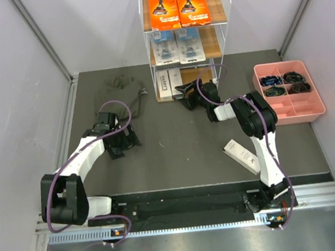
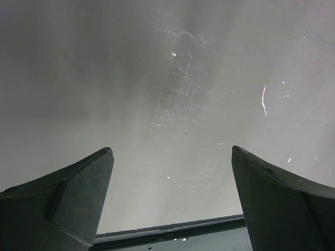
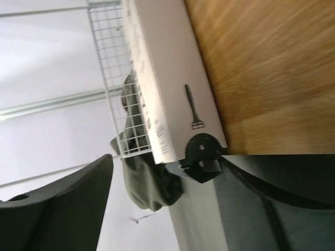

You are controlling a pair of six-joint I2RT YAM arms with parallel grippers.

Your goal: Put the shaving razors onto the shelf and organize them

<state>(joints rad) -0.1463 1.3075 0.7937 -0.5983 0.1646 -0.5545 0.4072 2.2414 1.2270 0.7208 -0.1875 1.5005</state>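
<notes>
At the far middle of the worktop, a shelf; on its top tier, two flat boxes side by side; on the middle tier, two blister packs side by side; on the bottom tier, toward the left, two slim boxes; right of the shelf, a tray; left of it, a cloth; nearer, before the tray's left end, one loose slim box.

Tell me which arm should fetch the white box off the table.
Right. The white box lies on the right arm's side, close to it; the right gripper is open at the shelf. The left gripper sits far across.
</notes>
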